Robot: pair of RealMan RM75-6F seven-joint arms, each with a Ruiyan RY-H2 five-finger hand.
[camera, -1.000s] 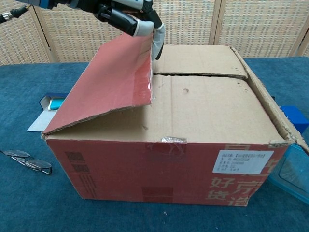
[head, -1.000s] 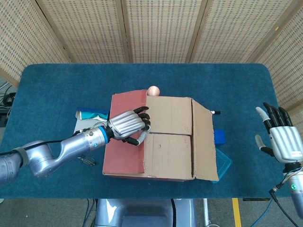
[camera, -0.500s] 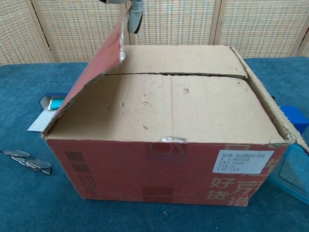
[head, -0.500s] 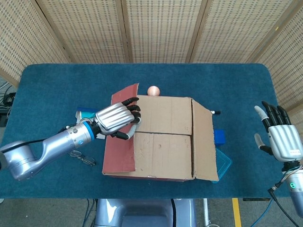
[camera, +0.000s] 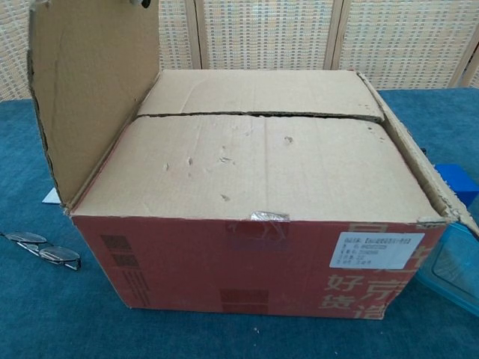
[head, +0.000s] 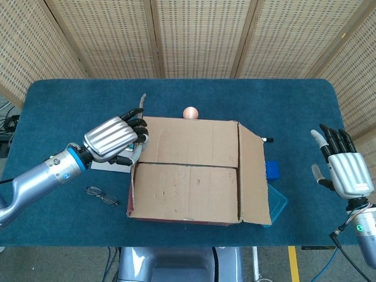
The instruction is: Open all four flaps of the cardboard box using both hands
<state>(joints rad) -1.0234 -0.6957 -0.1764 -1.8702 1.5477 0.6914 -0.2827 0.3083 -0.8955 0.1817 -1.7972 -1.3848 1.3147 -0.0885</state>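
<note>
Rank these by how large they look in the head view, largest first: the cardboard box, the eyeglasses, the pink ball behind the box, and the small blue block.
1. cardboard box
2. eyeglasses
3. and 4. pink ball and small blue block: look alike, so unranked; the box partly hides both.

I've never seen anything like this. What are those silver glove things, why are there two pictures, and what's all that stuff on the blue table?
Those are two robot hands on metal arms, steered by a person. One picture looks down from the robot's head, the other looks forward from its chest. On the blue table stands a cardboard box whose flaps should be opened. The left robot hand holds the box's left flap up, nearly upright. The right robot hand waits open, off to the side, touching nothing. The two middle flaps are still shut. Around the box lie eyeglasses, a clear blue container, a small blue block and a pinkish ball.
</note>
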